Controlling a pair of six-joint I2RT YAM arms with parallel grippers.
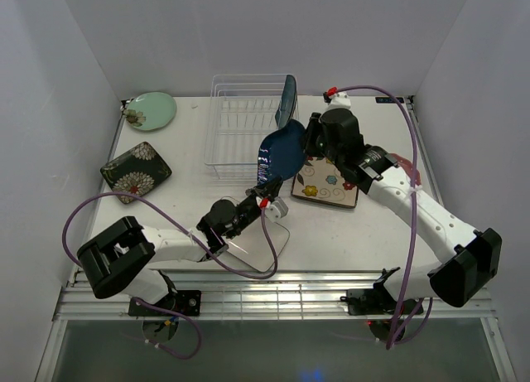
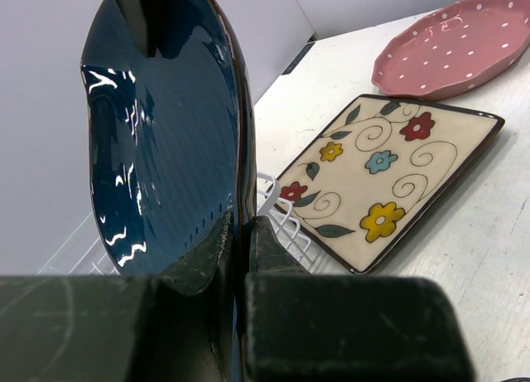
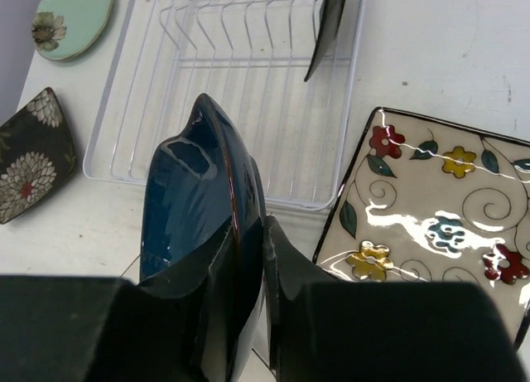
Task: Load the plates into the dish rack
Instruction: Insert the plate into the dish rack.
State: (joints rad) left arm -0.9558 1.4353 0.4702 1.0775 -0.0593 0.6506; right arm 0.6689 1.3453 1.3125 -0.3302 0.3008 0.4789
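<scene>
Step in hand: we judge this a handover of the dark blue plate (image 1: 280,152) between the two arms, before it goes into the dish rack (image 1: 240,117).
Plate position: it stands on edge in the air, just off the rack's front right corner and above the tabletop (image 1: 373,233).
Left claw (image 2: 242,233): pinching the plate's lower rim, one finger on each face.
Right claw (image 3: 248,241): its fingers press on both faces of the rim at the side away from the rack, so it looks to be gripping too.
Rack state: a teal plate (image 1: 287,100) stands at the rack's right end, and the prongs left of it are free.
Doing it well: we confirm that the right grip is firm before the left one lets go. We then keep the plate upright and parallel to the prongs, and lower it into a free slot beside the teal plate.
Risk: the glaze looks slick, so a shallow pinch may let the plate swing.
Clearance: the patterned square plate (image 1: 327,183) lies right of the rack's front corner, so we swing above it.
</scene>
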